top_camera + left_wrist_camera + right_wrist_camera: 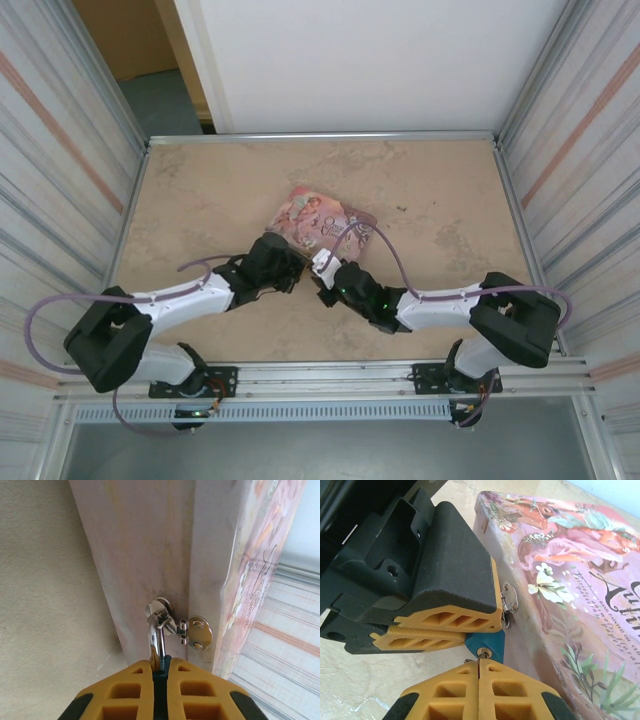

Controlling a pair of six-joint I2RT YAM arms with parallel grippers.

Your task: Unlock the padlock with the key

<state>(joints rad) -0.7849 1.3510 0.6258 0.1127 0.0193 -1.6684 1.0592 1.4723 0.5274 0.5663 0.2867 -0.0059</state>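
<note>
The pink tin [322,220] lies mid-table [200,200]. The padlock [489,641] hangs from the latch [197,632] on the tin's 6 o'clock edge. The left gripper [160,666], reaching in from 8 o'clock, is clamped on the padlock's body. The right gripper [479,666], in from 4 o'clock, has its fingers pressed together on the small metal key [484,652], which touches the padlock's underside.

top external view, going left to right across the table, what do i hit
left arm shoulder → left gripper → right gripper → right arm shoulder; pink tin overlaps both grippers, so left out
</note>
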